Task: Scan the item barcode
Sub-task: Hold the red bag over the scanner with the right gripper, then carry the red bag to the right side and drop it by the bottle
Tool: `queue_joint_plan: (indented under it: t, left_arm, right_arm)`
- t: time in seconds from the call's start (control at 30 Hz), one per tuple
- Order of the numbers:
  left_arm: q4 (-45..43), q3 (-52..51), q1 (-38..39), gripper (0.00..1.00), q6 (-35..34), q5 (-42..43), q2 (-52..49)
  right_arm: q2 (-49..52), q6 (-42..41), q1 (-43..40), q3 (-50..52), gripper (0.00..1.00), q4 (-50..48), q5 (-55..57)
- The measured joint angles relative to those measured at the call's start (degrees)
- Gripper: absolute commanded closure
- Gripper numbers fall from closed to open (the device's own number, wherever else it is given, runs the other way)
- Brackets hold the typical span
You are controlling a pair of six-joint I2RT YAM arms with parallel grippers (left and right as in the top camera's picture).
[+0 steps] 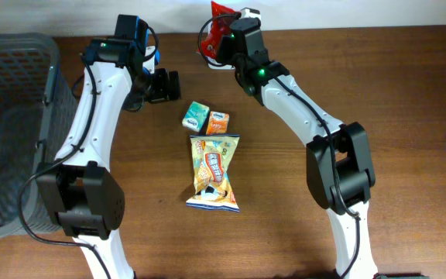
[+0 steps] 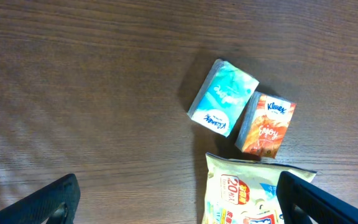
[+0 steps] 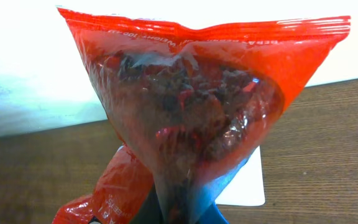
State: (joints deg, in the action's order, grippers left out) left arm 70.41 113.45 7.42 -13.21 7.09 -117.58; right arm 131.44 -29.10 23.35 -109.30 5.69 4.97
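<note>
Overhead, the red pouch [image 1: 219, 32] sits at the table's [image 1: 409, 93] far edge, pinched tight in the right gripper [image 1: 229, 43], with bare wood to its right. It has a clear front, dark bits inside and a crimped seal. The left gripper [image 1: 165, 85] gapes wide and empty beside a teal tissue pack [image 1: 196, 115].

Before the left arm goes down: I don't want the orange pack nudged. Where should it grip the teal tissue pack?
Probably from straight above, closing on the two short ends of the teal tissue pack. It lies flat, and one long side sits close against the orange pack, leaving little room for a finger; both ends look free.
</note>
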Motion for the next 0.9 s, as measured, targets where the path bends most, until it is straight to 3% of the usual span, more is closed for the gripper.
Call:
queue_joint_plan:
  t: [0.2, 0.5, 0.83, 0.9]
  left_arm:
    - [0.00, 0.00, 0.00, 0.01, 0.00, 0.00, 0.00]
    - [0.04, 0.00, 0.00, 0.01, 0.00, 0.00, 0.00]
    - [0.02, 0.00, 0.00, 0.01, 0.00, 0.00, 0.00]
    - [0.00, 0.00, 0.00, 0.01, 0.00, 0.00, 0.00]
  right_arm:
    - [-0.81, -0.87, -7.93, -0.22, 0.96, 9.38, -0.11]
    - [-4.85, -0.94, -37.18, -0.68, 0.96, 37.22, 9.46]
    - [-4.83, -0.26, -56.17, -0.68, 0.95, 37.07, 10.71]
    - [-4.37, 0.11, -59.32, -0.68, 0.82, 36.24, 11.67]
